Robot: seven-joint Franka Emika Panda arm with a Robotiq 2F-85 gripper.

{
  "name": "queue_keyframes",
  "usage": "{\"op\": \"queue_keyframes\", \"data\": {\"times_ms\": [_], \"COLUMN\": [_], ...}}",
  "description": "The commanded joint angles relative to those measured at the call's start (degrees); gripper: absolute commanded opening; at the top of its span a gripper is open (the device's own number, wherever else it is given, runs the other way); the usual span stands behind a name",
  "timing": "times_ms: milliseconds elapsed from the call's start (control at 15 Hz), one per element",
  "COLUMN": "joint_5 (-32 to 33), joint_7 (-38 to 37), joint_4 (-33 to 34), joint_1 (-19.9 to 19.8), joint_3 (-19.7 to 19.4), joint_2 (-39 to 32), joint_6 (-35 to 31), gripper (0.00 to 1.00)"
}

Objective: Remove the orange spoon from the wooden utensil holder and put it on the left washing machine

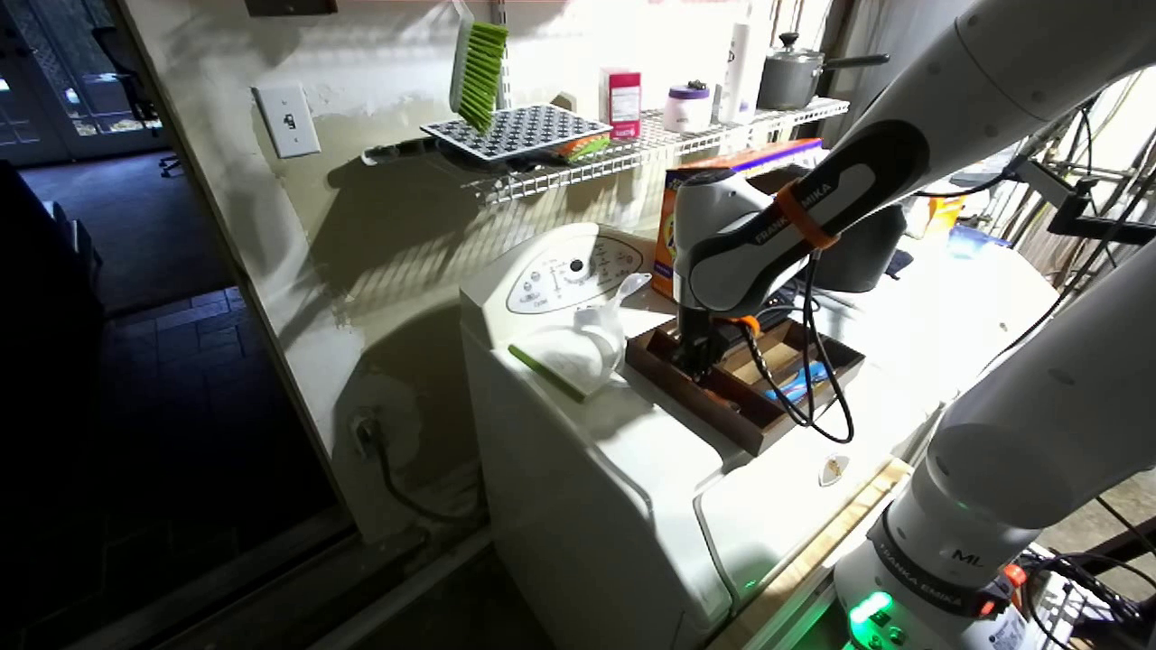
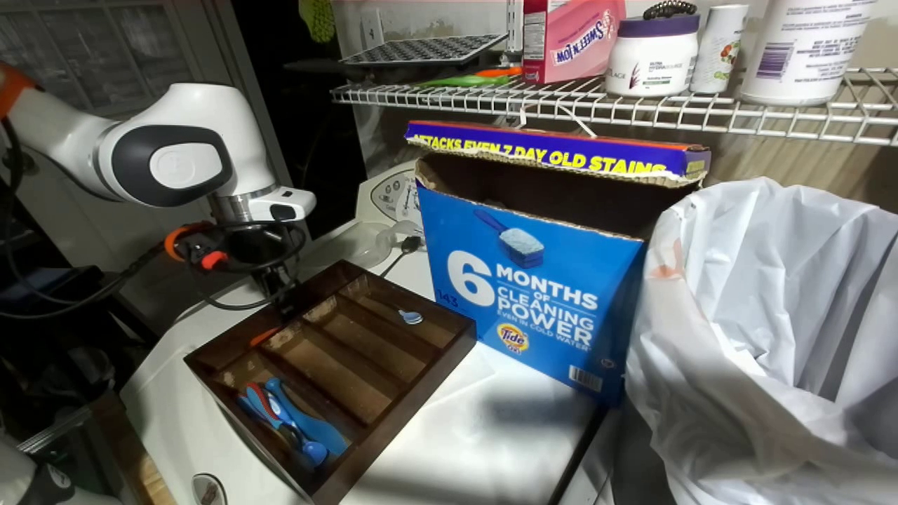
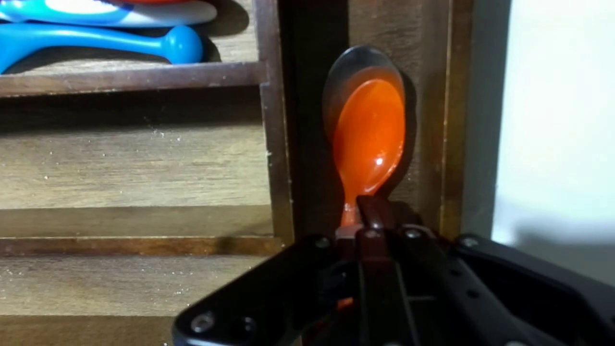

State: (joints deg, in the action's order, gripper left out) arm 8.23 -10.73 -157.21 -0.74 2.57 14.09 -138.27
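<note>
The orange spoon (image 3: 370,134) lies bowl-up in a side compartment of the wooden utensil holder (image 3: 276,168), partly over a dark metal spoon (image 3: 353,60). My gripper (image 3: 362,221) is down at the spoon's neck with its jaws together. The handle runs along the left of the dark red fingertip and vanishes under the left one; whether it is pinched cannot be told. Only an orange sliver (image 2: 264,337) of the spoon shows in an exterior view, with the gripper (image 2: 284,298) above that compartment. The holder (image 1: 759,429) rests on the white left washing machine (image 1: 650,465).
Blue utensils (image 2: 291,417) and a small pale-blue spoon (image 2: 410,318) occupy other compartments. Beside the holder are a clear plastic jug (image 1: 601,343) and a green-edged item (image 1: 546,372). A tall Tide box (image 2: 533,301), a bag-lined bin (image 2: 765,337) and a wire shelf (image 2: 561,105) stand close.
</note>
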Motion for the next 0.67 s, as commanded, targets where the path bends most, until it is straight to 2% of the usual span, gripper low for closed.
{"op": "queue_keyframes", "data": {"times_ms": [0,67,200,600], "joint_5": [-0.2,-0.1,-0.1,0.0], "joint_7": [0.4,0.4,0.5,0.5], "joint_4": [0.0,0.0,0.0,0.0], "joint_1": [-0.4,-0.4,-0.6,-0.9], "joint_3": [-0.1,-0.1,-0.3,-0.4], "joint_2": [-0.5,-0.5,-0.4,-0.5], "joint_6": [-1.4,-1.6,-1.6,-1.9], "gripper": [0.30,0.36,0.40,0.22]}}
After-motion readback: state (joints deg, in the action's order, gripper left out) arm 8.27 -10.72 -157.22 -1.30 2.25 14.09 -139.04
